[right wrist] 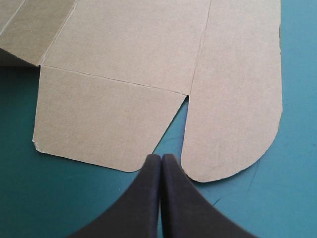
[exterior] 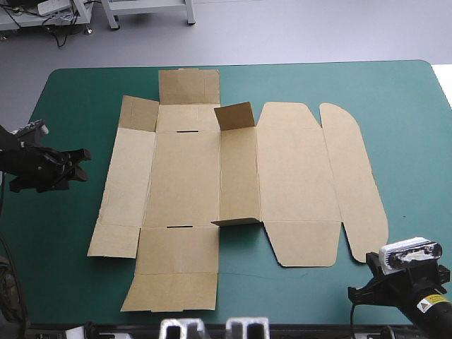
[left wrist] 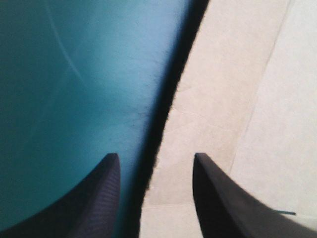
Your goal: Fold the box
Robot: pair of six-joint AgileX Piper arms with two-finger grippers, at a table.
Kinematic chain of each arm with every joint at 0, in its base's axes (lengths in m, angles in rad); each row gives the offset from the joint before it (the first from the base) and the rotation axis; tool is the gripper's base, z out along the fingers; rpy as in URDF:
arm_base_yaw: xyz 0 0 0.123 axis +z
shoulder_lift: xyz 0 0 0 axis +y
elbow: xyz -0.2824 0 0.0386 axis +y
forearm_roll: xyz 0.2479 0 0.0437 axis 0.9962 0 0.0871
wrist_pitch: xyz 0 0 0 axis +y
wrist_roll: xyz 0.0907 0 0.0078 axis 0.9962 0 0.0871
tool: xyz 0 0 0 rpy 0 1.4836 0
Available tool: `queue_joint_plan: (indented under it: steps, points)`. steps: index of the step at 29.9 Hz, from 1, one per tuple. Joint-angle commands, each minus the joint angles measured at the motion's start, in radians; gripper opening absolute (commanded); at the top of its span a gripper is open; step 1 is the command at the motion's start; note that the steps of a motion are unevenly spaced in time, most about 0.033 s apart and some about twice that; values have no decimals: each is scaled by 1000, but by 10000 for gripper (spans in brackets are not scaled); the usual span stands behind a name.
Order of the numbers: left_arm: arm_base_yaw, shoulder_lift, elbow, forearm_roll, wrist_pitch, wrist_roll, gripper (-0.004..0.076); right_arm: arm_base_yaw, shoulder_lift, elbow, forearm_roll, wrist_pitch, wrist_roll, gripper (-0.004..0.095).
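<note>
The brown box (exterior: 233,183) lies as a flat cut sheet across the middle of the teal-green table, with one small flap (exterior: 235,116) standing up near its far side and another low flap raised near its front. My left gripper (exterior: 79,166) hovers open just off the sheet's left edge; in the left wrist view its gripper (left wrist: 154,163) straddles that edge of the box (left wrist: 237,99). My right gripper (exterior: 357,291) sits near the front right corner, shut with nothing in it. In the right wrist view the gripper (right wrist: 160,157) points at the notch between two rounded flaps of the box (right wrist: 124,74).
Bare teal-green cover (exterior: 395,99) surrounds the sheet on the right and far side, and a strip of it (exterior: 63,212) lies left of the sheet. The table's front edge runs close behind my right gripper.
</note>
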Motion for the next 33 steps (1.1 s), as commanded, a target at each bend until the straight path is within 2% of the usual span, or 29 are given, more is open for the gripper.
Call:
queue_joint_plan:
  steps: [1,15,25,33]
  points:
    - [1,28,-31,-129,37,71,328,-2,12,-23,21,-52,-9,-18]
    - [-1,204,-29,-150,78,176,328,-2,12,-23,21,-52,-9,-18]
    - [-21,263,-3,-179,80,198,328,-2,12,-23,21,-52,-9,-18]
    - [-86,270,55,-318,71,302,328,-2,12,-23,21,-52,-9,-18]
